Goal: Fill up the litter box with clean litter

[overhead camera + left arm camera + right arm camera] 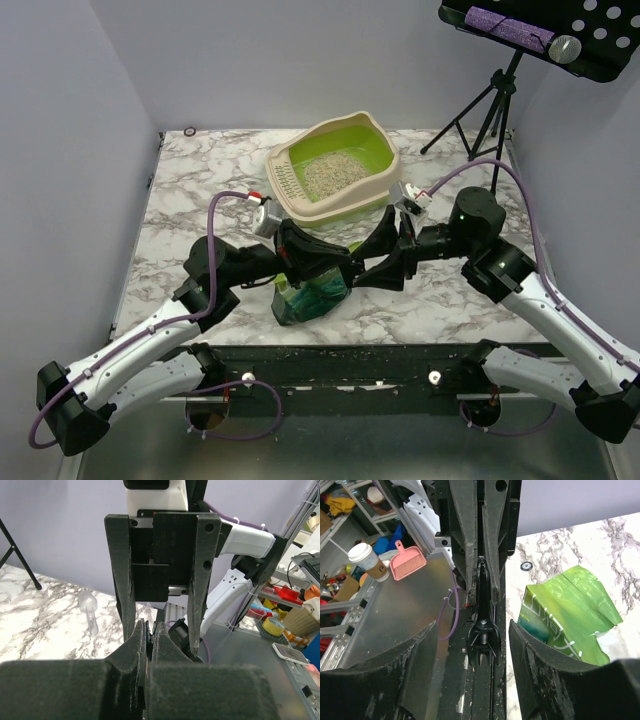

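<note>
Top external view: both pairs of fingers tip to tip, high over the near part of the worktop [200,190], left fingers [320,255] pointing in from the left, right fingers [375,272] from the right. Directly beneath that meeting point, a crumpled green bag [310,298] standing on the marble. Beyond the fingers, toward the back wall and well apart from them, the litter box [392,165], set at an angle with its slotted end on the left. Inside it, a patch of litter [328,174] over the middle of the green floor, with green bare around the patch.

Left wrist view: left fingers pressed together, only a hairline seam between them. Cannot tell whether anything thin sits in that seam. Facing them, right fingers spread, one on either side of the left tips. Up and to the left of the fingers, lying on the marble, a clear scoop [90,609].

Right wrist view: right fingers spread wide at the bottom corners, closed on nothing. Between them, the closed left fingers pointing down from the top, with a small black sprung part [482,635] at their tips. Unclear what that part is or whether it is held. Past the right-hand finger, the bag again, green with white print.
</note>
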{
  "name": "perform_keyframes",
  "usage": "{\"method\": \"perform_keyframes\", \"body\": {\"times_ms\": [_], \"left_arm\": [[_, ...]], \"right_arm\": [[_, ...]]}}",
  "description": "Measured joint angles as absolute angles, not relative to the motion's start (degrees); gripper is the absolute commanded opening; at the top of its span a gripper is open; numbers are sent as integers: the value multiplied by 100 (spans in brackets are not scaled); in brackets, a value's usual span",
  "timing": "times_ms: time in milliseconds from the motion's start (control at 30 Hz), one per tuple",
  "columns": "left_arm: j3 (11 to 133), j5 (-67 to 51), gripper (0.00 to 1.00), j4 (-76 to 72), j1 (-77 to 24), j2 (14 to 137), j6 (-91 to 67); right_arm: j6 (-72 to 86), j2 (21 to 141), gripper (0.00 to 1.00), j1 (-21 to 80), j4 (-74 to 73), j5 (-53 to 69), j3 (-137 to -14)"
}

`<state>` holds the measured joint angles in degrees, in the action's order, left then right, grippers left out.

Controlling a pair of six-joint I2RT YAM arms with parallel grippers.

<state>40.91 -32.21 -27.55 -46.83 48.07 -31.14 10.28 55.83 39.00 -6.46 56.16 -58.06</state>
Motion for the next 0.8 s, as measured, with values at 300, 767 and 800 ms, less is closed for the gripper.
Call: {"method": "perform_keyframes", "body": {"times_ms": [300, 767, 800], "left_arm": [[4158, -3262, 0, -2814, -4683, 4805, -3114], [4158, -3319, 0, -2803, -4683, 4724, -3111], [4158, -3323, 0, -2803, -4683, 4720, -3111]], "right_arm": [[919, 5642, 51, 3979, -657, 5555, -5769], [893, 5535, 54, 3981, -657, 5435, -5669], [895, 5507, 54, 3981, -657, 5428, -5660]]}}
